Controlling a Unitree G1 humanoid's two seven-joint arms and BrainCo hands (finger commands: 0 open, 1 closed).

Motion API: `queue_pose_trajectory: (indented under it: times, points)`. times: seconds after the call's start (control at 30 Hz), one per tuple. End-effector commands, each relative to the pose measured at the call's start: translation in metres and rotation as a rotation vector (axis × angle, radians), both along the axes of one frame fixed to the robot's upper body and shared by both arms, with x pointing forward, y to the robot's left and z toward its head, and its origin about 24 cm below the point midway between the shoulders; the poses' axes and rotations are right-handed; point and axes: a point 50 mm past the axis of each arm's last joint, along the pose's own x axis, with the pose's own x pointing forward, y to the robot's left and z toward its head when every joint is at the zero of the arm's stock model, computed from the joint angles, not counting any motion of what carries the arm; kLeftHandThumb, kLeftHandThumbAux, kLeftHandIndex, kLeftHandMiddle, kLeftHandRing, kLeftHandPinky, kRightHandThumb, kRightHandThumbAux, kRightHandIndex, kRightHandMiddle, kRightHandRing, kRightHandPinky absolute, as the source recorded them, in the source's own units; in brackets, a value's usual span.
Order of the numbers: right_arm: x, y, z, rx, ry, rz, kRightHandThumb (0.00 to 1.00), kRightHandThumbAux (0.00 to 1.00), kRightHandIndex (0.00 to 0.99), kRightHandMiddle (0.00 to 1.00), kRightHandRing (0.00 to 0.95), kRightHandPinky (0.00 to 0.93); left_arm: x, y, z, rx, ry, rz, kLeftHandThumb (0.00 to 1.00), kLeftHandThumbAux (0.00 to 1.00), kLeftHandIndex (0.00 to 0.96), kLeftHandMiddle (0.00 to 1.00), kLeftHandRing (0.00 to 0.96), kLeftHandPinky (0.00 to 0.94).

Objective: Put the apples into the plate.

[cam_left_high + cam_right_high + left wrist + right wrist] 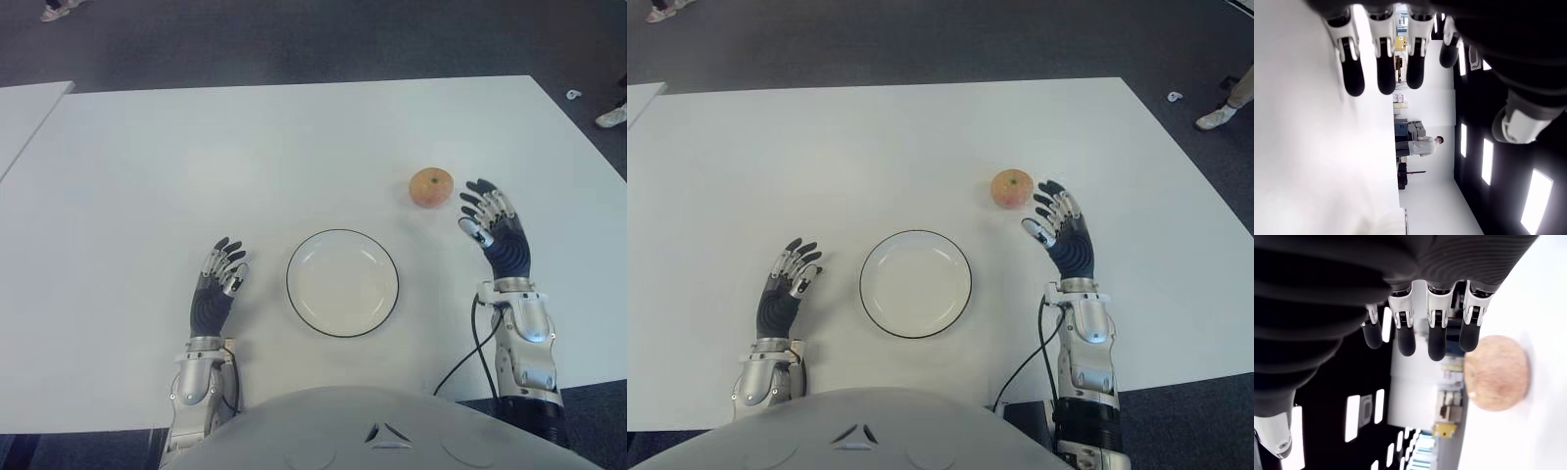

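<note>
Right wrist view: apple [1496,373] partly hidden.

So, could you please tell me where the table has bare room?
The table is bare beyond the plate and left of the left hand. Tightest spot: between the apple and right hand.

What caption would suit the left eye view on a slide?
Open right hand poised beside the apple, empty plate waiting, left hand idle left of it.
</note>
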Motion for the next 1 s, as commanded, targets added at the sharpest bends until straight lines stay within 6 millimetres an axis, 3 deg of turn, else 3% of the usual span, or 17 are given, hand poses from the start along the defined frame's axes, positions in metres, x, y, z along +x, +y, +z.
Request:
queue_pose_trajectory:
  times: [0.03, 0.33, 0.43, 0.6, 1.0]
  points:
    - [0.006, 0.004, 0.018, -0.109, -0.096, -0.025, 0.499, 0.563, 0.127, 0.155, 0.155, 0.177, -0.004, 0.000, -0.011, -0.017, 0.074, 0.009, 0.227, 0.518, 0.122, 0.199, 0.240, 0.286]
    - [0.019, 0.002, 0.038, -0.490, -0.275, -0.116, 0.414, 0.551, 0.108, 0.133, 0.126, 0.100, -0.002, 0.000, -0.013, -0.019, 0.072, 0.008, 0.236, 0.512, 0.125, 0.200, 0.241, 0.288]
    - [0.038, 0.005, 0.059, -0.723, -0.369, -0.117, 0.398, 0.538, 0.099, 0.118, 0.109, 0.094, -0.001, 0.000, -0.013, -0.022, 0.071, 0.009, 0.241, 0.504, 0.126, 0.203, 0.245, 0.295]
    - [0.062, 0.009, 0.073, -0.936, -0.447, -0.122, 0.426, 0.521, 0.086, 0.102, 0.093, 0.094, 0.001, -0.001, -0.013, -0.024, 0.061, 0.011, 0.248, 0.497, 0.129, 0.209, 0.250, 0.303]
    - [0.110, 0.008, 0.080, -1.258, -0.361, -0.070, 0.425, 0.492, 0.069, 0.079, 0.065, 0.072, 0.003, -0.002, -0.014, -0.028, 0.050, 0.017, 0.249, 0.487, 0.135, 0.215, 0.256, 0.300]
